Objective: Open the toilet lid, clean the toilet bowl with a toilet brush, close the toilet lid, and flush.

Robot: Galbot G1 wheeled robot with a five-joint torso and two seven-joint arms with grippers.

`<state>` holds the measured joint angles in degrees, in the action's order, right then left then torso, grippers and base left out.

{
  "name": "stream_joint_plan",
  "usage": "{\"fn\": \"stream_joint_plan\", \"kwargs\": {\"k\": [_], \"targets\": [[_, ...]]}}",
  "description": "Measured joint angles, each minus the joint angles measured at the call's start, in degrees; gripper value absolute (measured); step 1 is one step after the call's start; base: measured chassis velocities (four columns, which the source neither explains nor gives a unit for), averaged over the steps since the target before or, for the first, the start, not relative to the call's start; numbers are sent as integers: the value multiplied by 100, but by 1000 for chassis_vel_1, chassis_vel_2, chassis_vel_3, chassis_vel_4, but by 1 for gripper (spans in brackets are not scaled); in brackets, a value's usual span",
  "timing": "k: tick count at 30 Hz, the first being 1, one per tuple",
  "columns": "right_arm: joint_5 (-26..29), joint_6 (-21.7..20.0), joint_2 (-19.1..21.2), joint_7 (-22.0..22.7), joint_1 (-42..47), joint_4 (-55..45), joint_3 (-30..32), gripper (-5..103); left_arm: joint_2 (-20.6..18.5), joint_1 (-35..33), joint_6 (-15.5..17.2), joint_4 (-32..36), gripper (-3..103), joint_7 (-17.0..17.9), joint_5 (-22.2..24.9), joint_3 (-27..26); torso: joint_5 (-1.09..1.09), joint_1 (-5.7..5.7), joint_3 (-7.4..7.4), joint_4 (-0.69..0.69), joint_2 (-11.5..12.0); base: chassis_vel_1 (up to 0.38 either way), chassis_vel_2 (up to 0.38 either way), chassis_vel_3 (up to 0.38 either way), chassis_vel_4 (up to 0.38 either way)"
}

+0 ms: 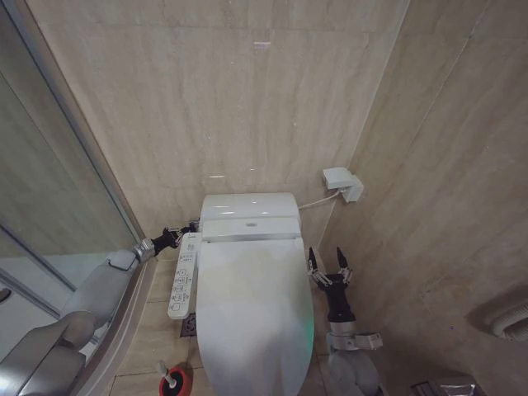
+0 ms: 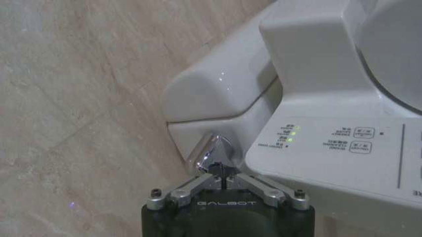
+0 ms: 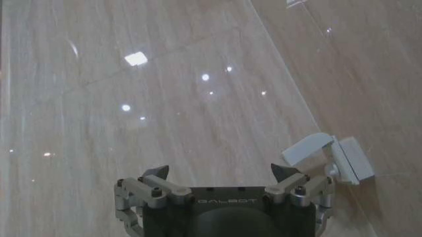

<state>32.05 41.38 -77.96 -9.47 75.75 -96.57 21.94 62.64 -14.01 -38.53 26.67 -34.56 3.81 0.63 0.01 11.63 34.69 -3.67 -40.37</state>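
Observation:
The toilet lid point(image 1: 252, 305) lies shut over the toilet bowl, whose inside is hidden. Along its left side runs the white button-panel arm point(image 1: 183, 276) point(image 2: 343, 148). My left gripper point(image 1: 176, 238) point(image 2: 224, 178) reaches to the tank's left side. It is shut, with its tips against a chrome flush lever point(image 2: 212, 152). On the toilet's right side my right gripper point(image 1: 329, 268) point(image 3: 221, 173) stands open and upright with nothing between its fingers. The toilet brush point(image 1: 169, 378) stands in its red holder cup point(image 1: 176, 384) on the floor, left of the lid's front.
A glass shower door point(image 1: 49, 206) and its curved frame close off the left. A white wall box point(image 1: 342, 183) point(image 3: 329, 157) with a cable hangs right of the tank. Beige tiled walls stand close behind and to the right. A floor drain point(image 1: 190, 324) lies beside the toilet.

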Motion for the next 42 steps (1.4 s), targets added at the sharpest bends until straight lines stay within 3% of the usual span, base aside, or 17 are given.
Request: {"fn": "stream_joint_plan", "kwargs": {"k": [28,31,38,41,42], "targets": [[0,10,5,1,3,9,14,100,15,25,9,4,0,-3,1,10,-3,0,1,-2,0,0,0,0,0],[0,11,5,1,-2,18,14,100,-135,-78,42,372,0,1,213,-4,-5,1,1,-13,0,0,0,0,0],[-1,17,-11,-2,-8,33,-1,100,-684,-606,202,1474,0,140,660,-41,-2,1,1,-4,0,-38,-22,-11,-29],[-3,18,-21,-3,-9,33,-8,100,-890,-849,271,1872,0,414,789,-122,-2,1,0,1,0,0,0,0,0],[-9,19,-30,-5,-8,32,-12,100,-1000,-1046,347,2164,0,661,907,-225,-2,1,0,4,0,0,0,0,0]]}}
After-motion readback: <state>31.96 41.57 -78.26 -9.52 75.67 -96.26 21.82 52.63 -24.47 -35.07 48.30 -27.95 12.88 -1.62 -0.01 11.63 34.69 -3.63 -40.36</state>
